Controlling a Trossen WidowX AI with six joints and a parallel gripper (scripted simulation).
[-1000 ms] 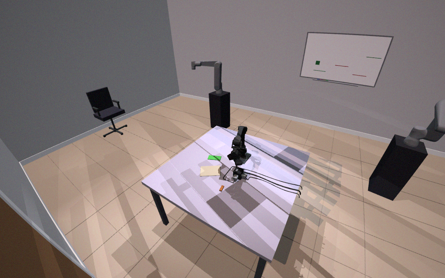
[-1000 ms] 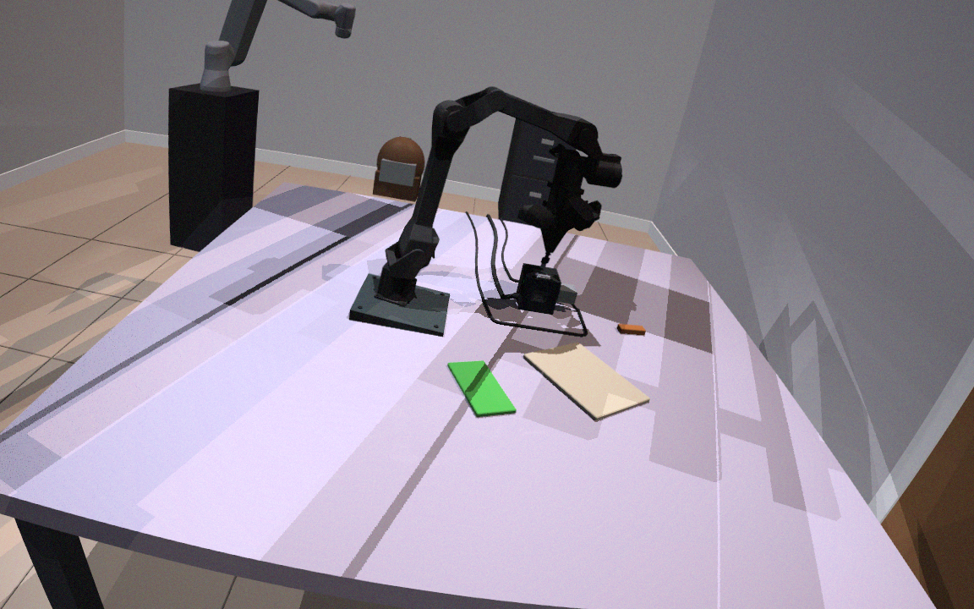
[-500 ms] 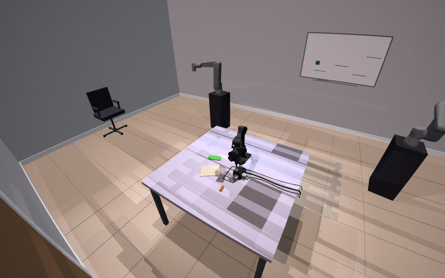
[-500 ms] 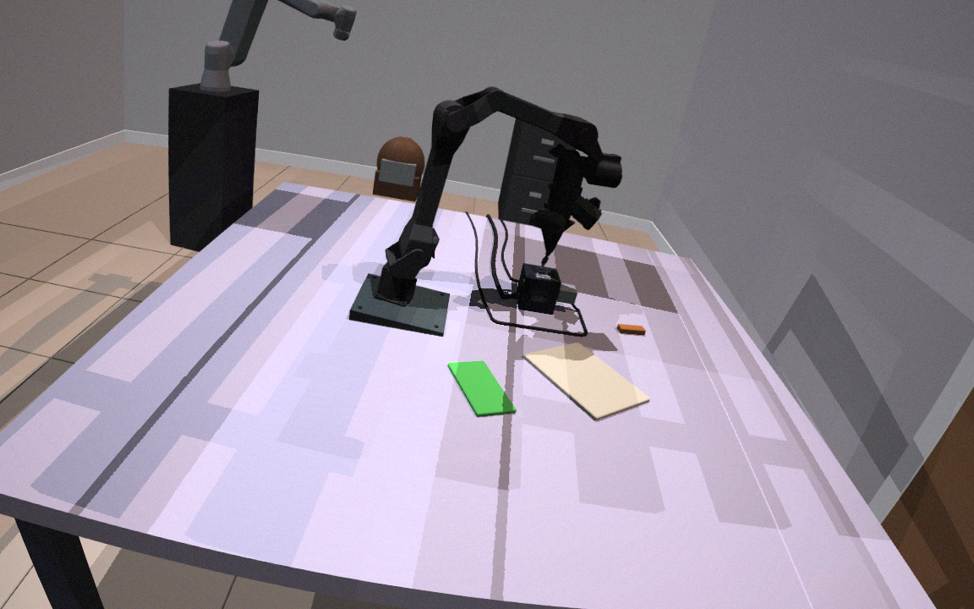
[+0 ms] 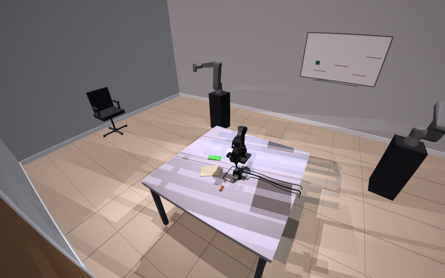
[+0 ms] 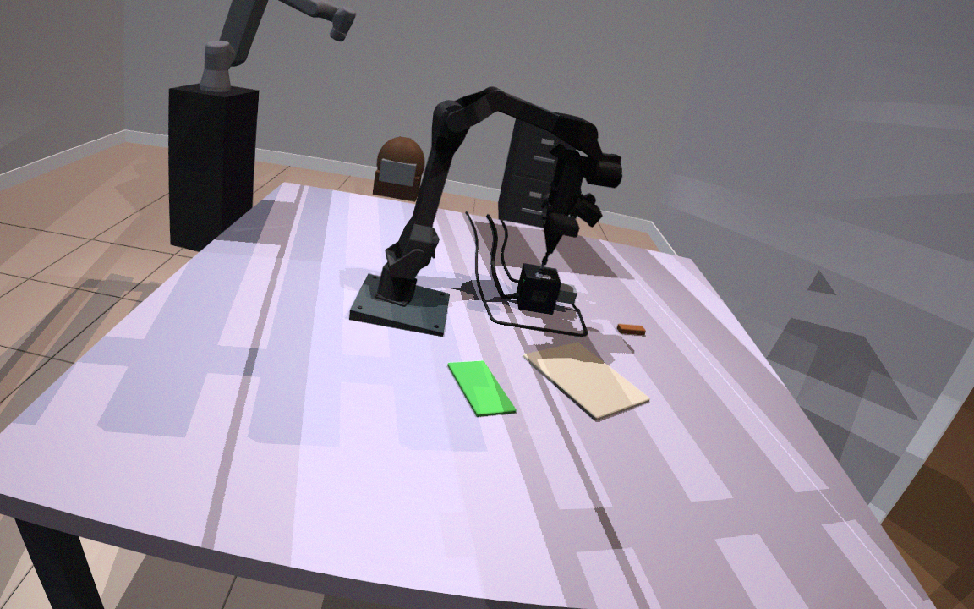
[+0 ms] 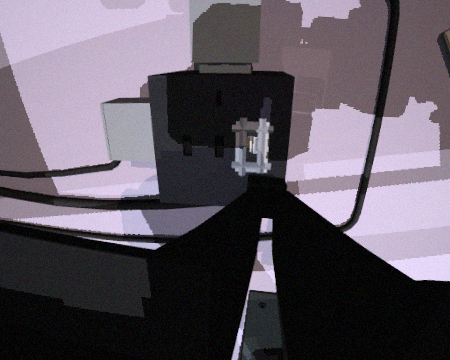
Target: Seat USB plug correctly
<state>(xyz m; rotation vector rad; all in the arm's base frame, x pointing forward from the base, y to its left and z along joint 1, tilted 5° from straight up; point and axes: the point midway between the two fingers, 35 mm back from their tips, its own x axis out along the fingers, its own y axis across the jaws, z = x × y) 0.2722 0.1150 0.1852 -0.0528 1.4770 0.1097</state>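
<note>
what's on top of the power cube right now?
The metal USB plug stands in the top of the power cube, pinched by the gripper. The fingers cover its near end; how deep it sits is hidden.

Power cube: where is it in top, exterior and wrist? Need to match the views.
Top: power cube at table centre, just in front of the arm's base.
Exterior: power cube mid-table, right of the base, directly under the gripper.
Wrist: power cube centre frame, above the fingertips, which are shut on the USB plug.
Shared landmark: the black cable loop beside the cube.

Pincer [image 7: 267, 190] clamped, pointing downward
</note>
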